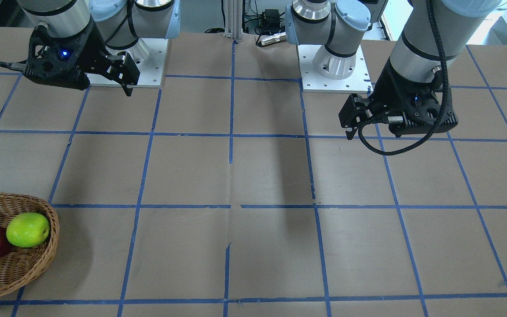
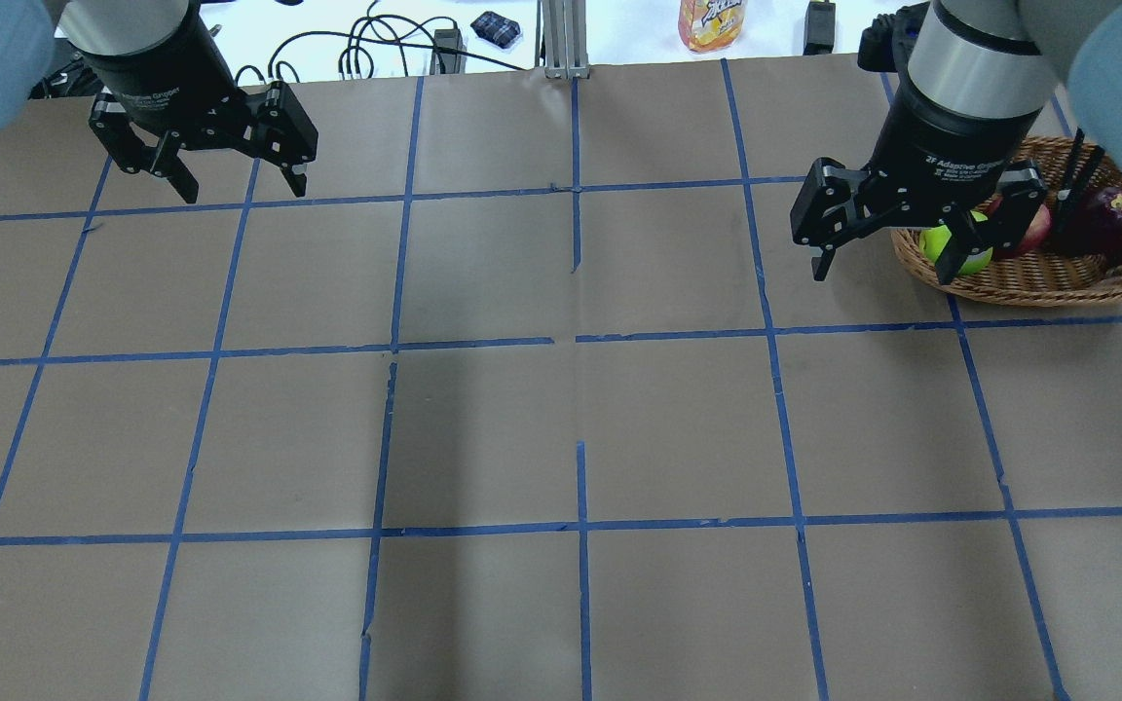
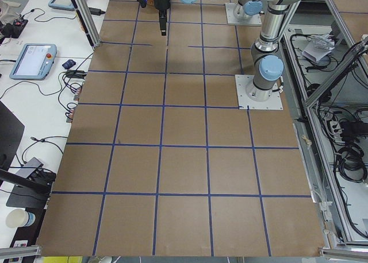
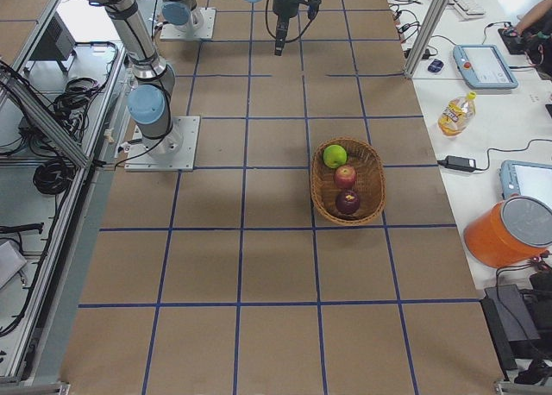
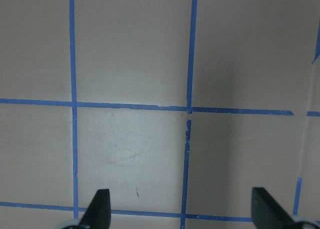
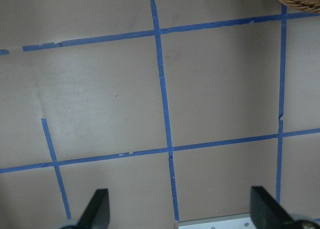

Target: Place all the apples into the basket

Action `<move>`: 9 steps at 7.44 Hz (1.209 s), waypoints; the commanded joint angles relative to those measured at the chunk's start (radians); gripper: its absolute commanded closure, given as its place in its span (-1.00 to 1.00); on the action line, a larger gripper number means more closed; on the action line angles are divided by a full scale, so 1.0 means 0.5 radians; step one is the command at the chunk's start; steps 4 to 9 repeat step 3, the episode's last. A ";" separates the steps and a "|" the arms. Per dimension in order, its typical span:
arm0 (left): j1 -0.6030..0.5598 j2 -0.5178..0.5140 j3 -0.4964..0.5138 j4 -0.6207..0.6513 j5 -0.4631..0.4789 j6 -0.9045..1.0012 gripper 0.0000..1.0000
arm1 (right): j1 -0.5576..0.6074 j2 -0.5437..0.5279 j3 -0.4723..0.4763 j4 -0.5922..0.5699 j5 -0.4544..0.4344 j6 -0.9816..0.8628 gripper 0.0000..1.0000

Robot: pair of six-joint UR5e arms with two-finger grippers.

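White print on the right gripper (image 2: pixel 884 271) body: "2F Adaptive Gripper". Similar print on the left gripper (image 2: pixel 244 192), only partly legible.

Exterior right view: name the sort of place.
Probably a robotics lab: brown table gridded with blue tape, silver robot arm bolted to it, blue teach pendant on the white side bench.

Blue-gridded brown table (image 1: pixel 271 176) carries wicker basket (image 1: pixel 13 274).
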 commanded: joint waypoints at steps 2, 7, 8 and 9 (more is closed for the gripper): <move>0.000 -0.001 -0.001 0.000 0.000 0.000 -1.00 | -0.020 0.000 0.003 -0.001 0.000 0.020 -1.00; 0.000 0.002 -0.001 0.003 -0.003 -0.003 -1.00 | -0.020 0.000 0.003 -0.004 0.000 0.017 -1.00; 0.000 0.002 -0.001 0.003 -0.003 -0.003 -1.00 | -0.020 0.000 0.003 -0.004 0.000 0.017 -1.00; 0.000 0.002 -0.001 0.003 -0.003 -0.003 -1.00 | -0.020 0.000 0.003 -0.004 0.000 0.017 -1.00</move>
